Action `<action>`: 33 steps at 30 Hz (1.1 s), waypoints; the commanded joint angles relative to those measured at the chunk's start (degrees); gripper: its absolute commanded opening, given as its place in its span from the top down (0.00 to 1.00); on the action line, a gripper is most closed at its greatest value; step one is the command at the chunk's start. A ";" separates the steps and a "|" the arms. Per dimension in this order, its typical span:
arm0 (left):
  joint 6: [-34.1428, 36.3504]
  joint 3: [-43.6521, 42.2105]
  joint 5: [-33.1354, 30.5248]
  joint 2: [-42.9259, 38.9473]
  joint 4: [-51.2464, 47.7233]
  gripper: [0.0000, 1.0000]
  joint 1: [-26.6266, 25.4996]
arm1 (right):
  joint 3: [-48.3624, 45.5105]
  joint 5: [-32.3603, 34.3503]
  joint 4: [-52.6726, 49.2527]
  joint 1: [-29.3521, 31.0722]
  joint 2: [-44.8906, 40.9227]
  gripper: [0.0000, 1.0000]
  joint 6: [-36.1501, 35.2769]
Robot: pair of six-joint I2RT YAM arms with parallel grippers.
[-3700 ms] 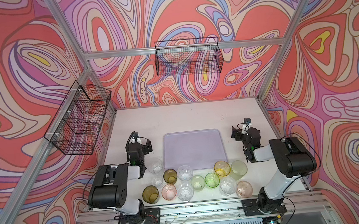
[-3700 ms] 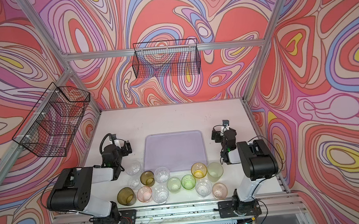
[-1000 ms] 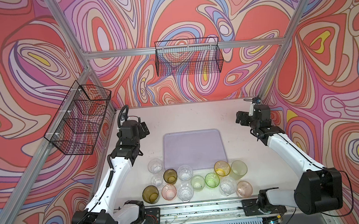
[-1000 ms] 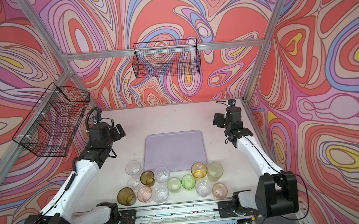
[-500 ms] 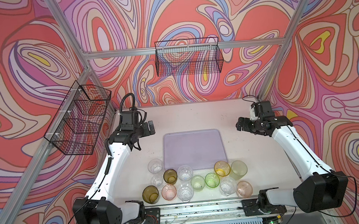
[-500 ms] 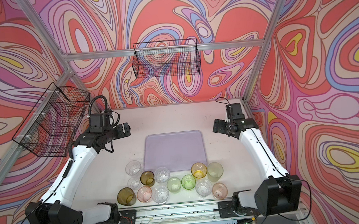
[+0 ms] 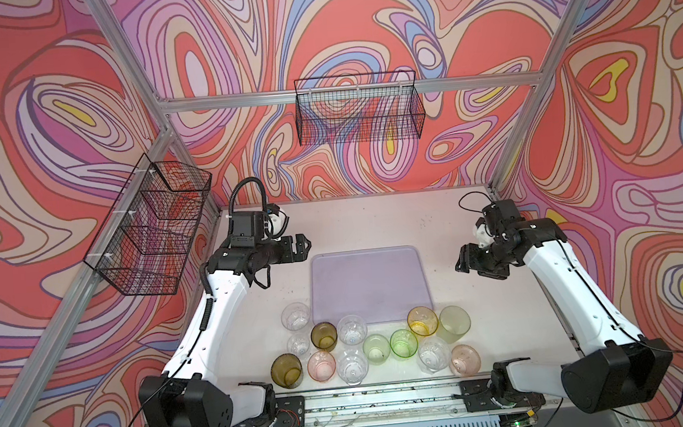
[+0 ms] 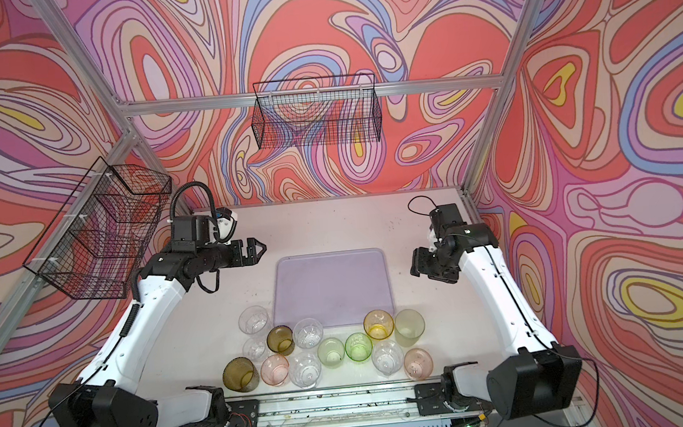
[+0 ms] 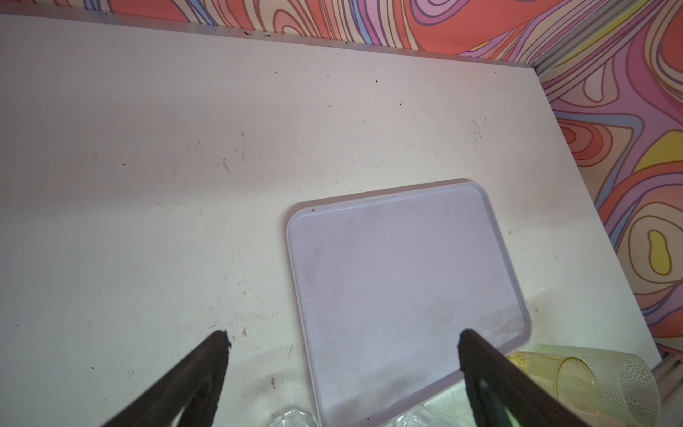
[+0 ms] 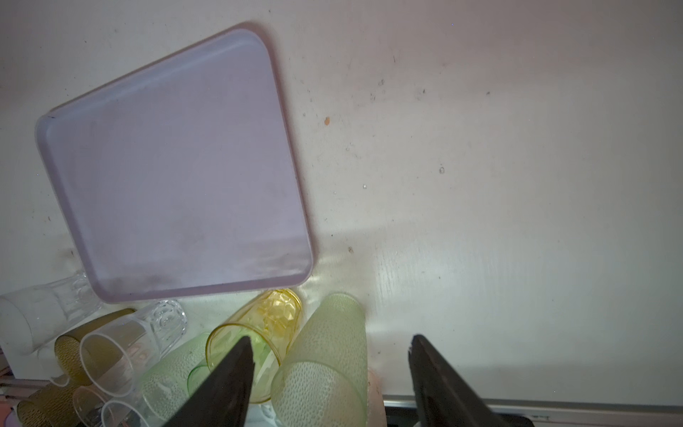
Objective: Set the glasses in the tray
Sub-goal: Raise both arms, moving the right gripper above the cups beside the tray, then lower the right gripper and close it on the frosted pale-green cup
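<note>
The pale lilac tray [image 7: 370, 287] [image 8: 333, 290] lies flat mid-table with nothing in it. Several glasses stand upright in a cluster between the tray and the front edge: a yellow one [image 7: 422, 320], a taller pale yellow-green one [image 7: 455, 323], a clear one [image 7: 295, 315] and an olive-brown one [image 7: 286, 371] among them. My left gripper [image 7: 303, 246] [image 9: 343, 337] hovers open above the table, left of the tray's far corner. To the tray's right, the right gripper [image 7: 462, 261] [image 10: 330, 344] hangs open and empty, well above the tall glass [image 10: 325, 355].
A black wire basket [image 7: 149, 229] hangs on the left wall and another [image 7: 358, 109] on the back wall. Aluminium posts frame the corners. A metal rail [image 7: 379, 399] with both arm bases runs along the front edge, just in front of the glasses.
Both arms have unfolded from beside the glasses and risen. In the last second the left gripper swung right toward the tray and the right gripper came down and turned toward it.
</note>
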 commanded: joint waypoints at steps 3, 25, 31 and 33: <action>0.92 -1.25 2.45 -0.97 0.64 0.01 -0.05 | 0.39 -0.32 -9.03 0.84 -3.12 0.36 1.20; -0.02 -1.96 2.43 -1.42 1.10 0.02 -0.05 | -11.94 0.05 -7.08 4.65 -7.45 0.45 9.93; -0.20 -1.92 2.47 -1.03 1.10 0.02 -0.01 | -15.51 -0.19 -5.34 6.03 -7.58 0.46 10.95; -0.28 -1.90 2.53 -0.85 1.16 0.02 -0.05 | -16.18 -0.15 -4.90 6.32 -7.66 0.47 11.09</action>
